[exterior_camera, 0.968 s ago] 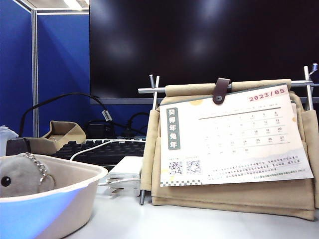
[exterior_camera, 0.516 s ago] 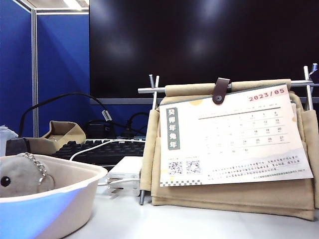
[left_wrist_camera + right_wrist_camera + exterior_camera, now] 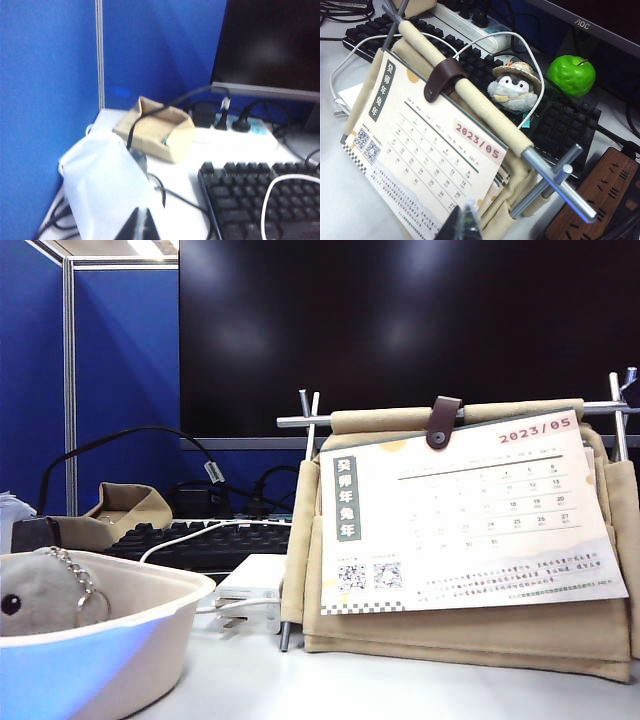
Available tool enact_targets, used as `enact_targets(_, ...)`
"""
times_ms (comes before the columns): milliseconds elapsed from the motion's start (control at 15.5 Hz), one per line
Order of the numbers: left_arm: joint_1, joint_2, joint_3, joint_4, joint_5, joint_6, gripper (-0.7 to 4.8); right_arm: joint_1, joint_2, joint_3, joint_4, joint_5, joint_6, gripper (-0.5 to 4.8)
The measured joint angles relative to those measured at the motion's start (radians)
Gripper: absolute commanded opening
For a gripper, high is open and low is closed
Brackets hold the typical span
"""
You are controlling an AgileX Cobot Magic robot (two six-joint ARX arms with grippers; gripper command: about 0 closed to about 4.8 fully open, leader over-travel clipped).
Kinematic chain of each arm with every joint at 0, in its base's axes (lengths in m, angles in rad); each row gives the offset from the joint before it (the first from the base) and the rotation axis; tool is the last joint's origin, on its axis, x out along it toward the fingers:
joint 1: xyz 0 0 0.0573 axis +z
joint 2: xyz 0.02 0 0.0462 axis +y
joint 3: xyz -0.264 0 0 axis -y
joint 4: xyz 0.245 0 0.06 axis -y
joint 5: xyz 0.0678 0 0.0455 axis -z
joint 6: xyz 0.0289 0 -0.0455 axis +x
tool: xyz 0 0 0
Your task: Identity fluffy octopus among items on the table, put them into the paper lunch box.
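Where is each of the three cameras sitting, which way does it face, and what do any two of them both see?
Exterior view: low at table height, facing the monitor; the fluffy octopus lies in the paper lunch box beside the calendar; no arm shows.
Left wrist view: above the desk's corner, facing the blue partition and keyboard; the shut left gripper shows at the edge.
Right wrist view: above, in front of the calendar, looking down; the shut right gripper shows at the edge.
Shared: the exterior and right wrist views both see the calendar.

nothing visible in the exterior view has changed.
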Motion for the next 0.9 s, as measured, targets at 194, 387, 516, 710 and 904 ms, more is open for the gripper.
enact_targets(194, 0.000, -0.033, -0.037, 0.013, 0.000, 0.000, -0.05, 0.000, 0.000, 0.000, 0.000, 0.000, 0.000, -0.06)
enact_targets(387, 0.000, -0.042, -0.051, 0.014, 0.000, 0.000, -0.05, 0.000, 0.000, 0.000, 0.000, 0.000, 0.000, -0.06)
enact_targets(516, 0.000, -0.042, -0.052, 0.015, -0.017, 0.000, -0.05, 0.000, 0.000, 0.000, 0.000, 0.000, 0.000, -0.06)
enact_targets(710, 0.000, -0.042, -0.071, 0.025, -0.051, 0.000, -0.05, 0.000, 0.000, 0.000, 0.000, 0.000, 0.000, -0.06)
enact_targets(904, 0.000, -0.042, -0.098, 0.019, -0.049, 0.000, -0.05, 0.000, 0.000, 0.000, 0.000, 0.000, 0.000, -0.06)
